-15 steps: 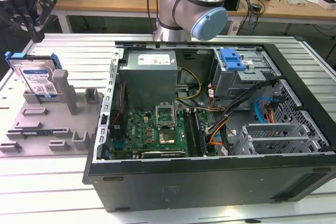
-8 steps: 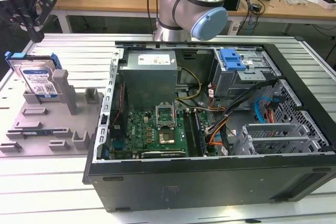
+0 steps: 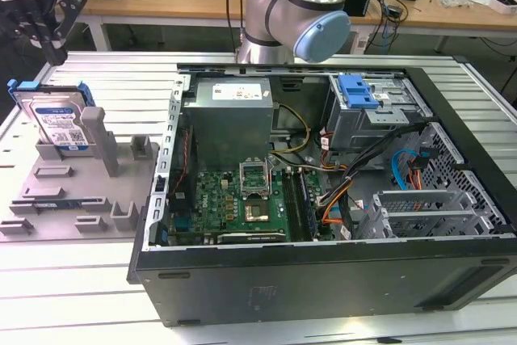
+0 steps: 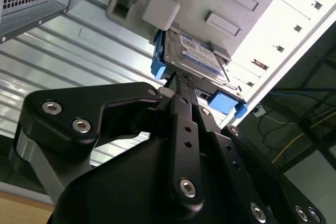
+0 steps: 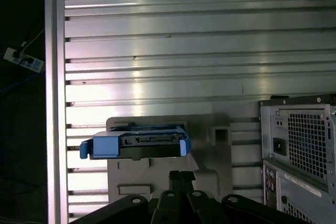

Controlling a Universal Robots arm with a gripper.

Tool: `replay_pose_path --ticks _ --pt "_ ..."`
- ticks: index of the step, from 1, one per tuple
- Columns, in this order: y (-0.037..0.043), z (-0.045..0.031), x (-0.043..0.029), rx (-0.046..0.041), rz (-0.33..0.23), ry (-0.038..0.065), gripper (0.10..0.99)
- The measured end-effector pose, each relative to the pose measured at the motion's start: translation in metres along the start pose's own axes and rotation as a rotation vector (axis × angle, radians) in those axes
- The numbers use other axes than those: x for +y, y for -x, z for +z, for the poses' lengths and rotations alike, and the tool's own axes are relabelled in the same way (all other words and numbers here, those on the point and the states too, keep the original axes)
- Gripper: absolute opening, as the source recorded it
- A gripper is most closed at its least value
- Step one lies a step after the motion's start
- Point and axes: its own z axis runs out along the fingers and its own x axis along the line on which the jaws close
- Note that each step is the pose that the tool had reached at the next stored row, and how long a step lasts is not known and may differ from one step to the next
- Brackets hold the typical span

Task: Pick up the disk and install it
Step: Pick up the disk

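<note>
Fingers [image 5: 175,181] are sitting pressed together w/ only a hairline seam between them, gripping nothing, as both wrist views show; the gripper [image 5: 181,174] is hanging over the disk [image 5: 139,145], pointing down at its top edge and apart from it in the exterior view. The disk, silver w/ a white-and-blue label and blue bracket, is standing upright on its long edge in a slot of a grey holder plate [image 3: 48,191], which is lying on the slatted metal tabletop [image 3: 105,78] near the edge at the exterior view's left. A grey upright post [image 3: 95,131] of the holder is standing just beside the disk. The arm [image 3: 299,6] is reaching in from the tabletop's far edge. An open PC case [image 3: 323,280] is lying on its side beside the holder, taking up the middle of the tabletop, w/ the grey power supply [image 3: 230,119] at its far side and a metal drive cage w/ a blue latch [image 3: 357,90] toward the far corner at the exterior view's right
</note>
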Motion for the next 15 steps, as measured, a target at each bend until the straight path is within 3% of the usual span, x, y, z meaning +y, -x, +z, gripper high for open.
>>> replay_pose_path --ticks 12,15 --pt "0.0001 0.0016 -0.0001 0.0104 -0.241 -0.004 0.106" --pt "0.0001 0.0021 -0.0001 0.0146 -0.34 -0.005 0.106"
